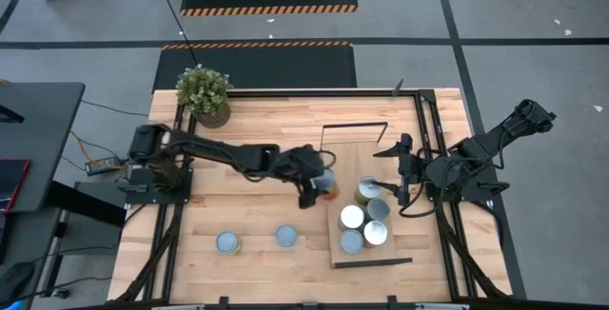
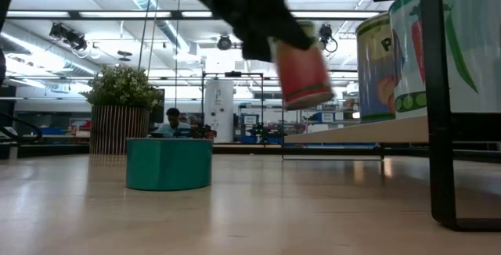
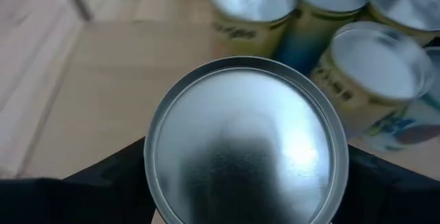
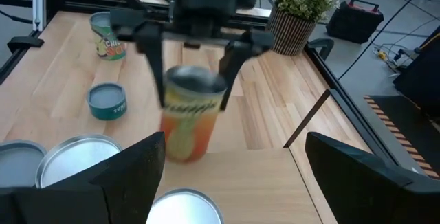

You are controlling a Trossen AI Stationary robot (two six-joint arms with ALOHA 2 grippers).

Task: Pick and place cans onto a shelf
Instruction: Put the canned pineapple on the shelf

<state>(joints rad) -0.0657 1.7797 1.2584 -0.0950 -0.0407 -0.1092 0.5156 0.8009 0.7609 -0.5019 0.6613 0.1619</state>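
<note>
High view: My left gripper (image 1: 322, 183) holds the orange can (image 1: 326, 185) at the shelf's (image 1: 379, 129) left edge, roughly table centre. The free shelf surface lies at 3 o'clock from the can, just beside it. Five cans (image 1: 364, 218) stand grouped on the shelf at about 4 o'clock from my held can. Two more cans (image 1: 228, 242) sit on the table at 7 o'clock, well apart. My right gripper (image 1: 407, 169) waits over the shelf's right side; its fingers are open. My left arm is the nearer one, since it already has the can.

Low view: The can (image 2: 302, 71) hangs clear above the table, fingers closed on its upper part. Its long axis is nearly vertical, with a slight tilt, top up. The shelf board (image 2: 360, 134) runs at 4 o'clock from the can's base. A teal can (image 2: 169, 163) stands on the table at 7 o'clock.

Left wrist view: The can's silver top (image 3: 245, 141) fills the frame between my fingers (image 3: 89, 189), which press on both sides. Shelf cans (image 3: 375, 73) stand beyond at 1 o'clock.

Right wrist view: The left gripper (image 4: 196, 59) clamps the can (image 4: 189, 117) near its rim, axis near vertical. In my judgement the coming move is a short shift toward the shelf, then a descent beside the group without touching it.
</note>
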